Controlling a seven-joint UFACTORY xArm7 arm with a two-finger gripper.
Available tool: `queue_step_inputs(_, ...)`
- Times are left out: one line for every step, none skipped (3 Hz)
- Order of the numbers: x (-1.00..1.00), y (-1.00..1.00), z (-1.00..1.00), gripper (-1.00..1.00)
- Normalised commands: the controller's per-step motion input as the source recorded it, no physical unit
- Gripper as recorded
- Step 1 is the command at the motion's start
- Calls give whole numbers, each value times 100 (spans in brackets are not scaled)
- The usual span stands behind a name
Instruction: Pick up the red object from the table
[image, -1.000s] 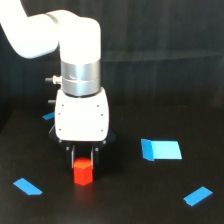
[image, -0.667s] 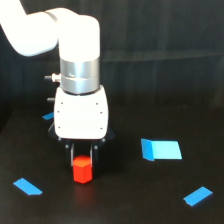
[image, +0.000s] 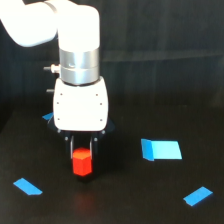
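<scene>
Exterior view: white arm (image: 75, 55) points straight down over black bench (image: 125, 200). Hand (image: 81, 150) sits around top of red block (image: 82, 162), fingers on either side of it; firm grip or not, cannot tell. Block toward bench's front-left. Flat blue pieces: front-left (image: 27, 186), right (image: 161, 149), front-right (image: 198, 196).

White arm upright, wrist pointing straight down, hand (image: 81, 148) low, dark fingers slightly apart
</scene>
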Motion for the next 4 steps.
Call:
queue_step_inputs(2,4,88,-100)
queue_step_inputs(17,4,92,-100)
queue_step_inputs(1,-3,83,-89)
queue_step_inputs(1,2,64,-100)
